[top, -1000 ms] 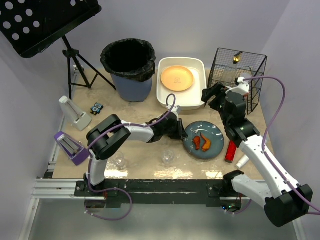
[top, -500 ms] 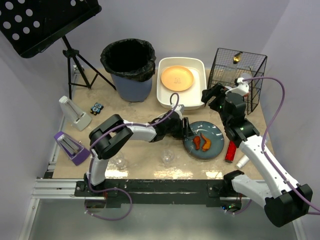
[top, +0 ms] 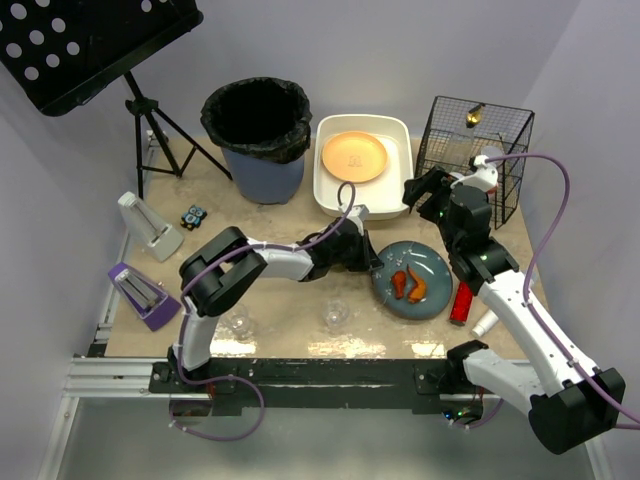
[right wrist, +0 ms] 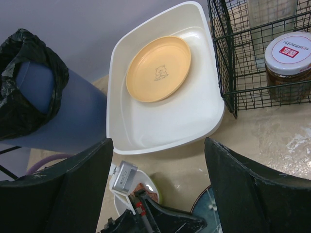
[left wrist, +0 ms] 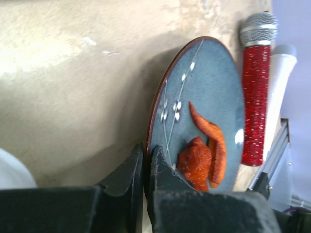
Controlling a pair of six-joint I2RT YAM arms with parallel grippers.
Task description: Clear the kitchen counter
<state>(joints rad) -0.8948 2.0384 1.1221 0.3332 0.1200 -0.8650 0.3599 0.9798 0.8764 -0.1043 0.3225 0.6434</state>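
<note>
Pinching the blue plate (left wrist: 214, 87) by its rim with the left gripper (left wrist: 146, 158), fingers (left wrist: 127, 170) nearly pressed together, plate on the kitchen counter (top: 290, 305). Right gripper (right wrist: 158, 145) spread wide, touching nothing, near the white tub (right wrist: 194, 121). From above, can make out the fingers at the plate's left rim; from the left wrist, plain. From the right wrist alone, a jar (right wrist: 287, 53) with a red-and-white lid in the wire basket (right wrist: 252, 90).

- The blue plate (left wrist: 214, 92): near rim hidden between the left gripper (left wrist: 146, 151) fingers.
- Left of the plate: a white shape (left wrist: 12, 170), cut by the edge.
- Far left of it: a dark object (top: 193, 216), too small to name.
</note>
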